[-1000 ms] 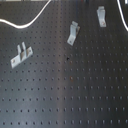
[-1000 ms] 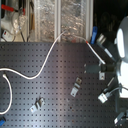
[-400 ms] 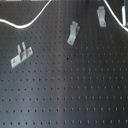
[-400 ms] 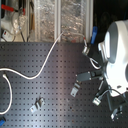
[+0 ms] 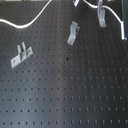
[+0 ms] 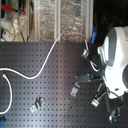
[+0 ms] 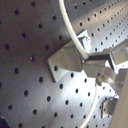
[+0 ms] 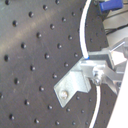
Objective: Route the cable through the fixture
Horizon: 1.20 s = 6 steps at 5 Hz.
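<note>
The gripper (image 8: 102, 75) seems clamped on the cable (image 8: 84, 35) beside a bracket (image 8: 75, 85).

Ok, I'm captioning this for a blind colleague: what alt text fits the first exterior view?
A long thin white cable curves across the far edge of a black perforated board. Three small grey metal brackets stand bolted to the board, spaced apart in a rough diagonal line.
</note>
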Available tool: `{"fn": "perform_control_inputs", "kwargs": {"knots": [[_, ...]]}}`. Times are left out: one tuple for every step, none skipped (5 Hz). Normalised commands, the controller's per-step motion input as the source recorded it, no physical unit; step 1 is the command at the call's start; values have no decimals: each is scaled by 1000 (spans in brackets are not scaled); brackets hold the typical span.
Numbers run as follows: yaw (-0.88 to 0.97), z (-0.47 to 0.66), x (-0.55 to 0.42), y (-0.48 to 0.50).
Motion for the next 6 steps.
{"fn": "perform_control_inputs", "kwargs": {"knots": [[654,-132,-75,-307],[579,-141,-165,-407],[0,-1,-3,26],[0,154,-18,338],[171,187,-61,269],[0,37,0,1]]}}
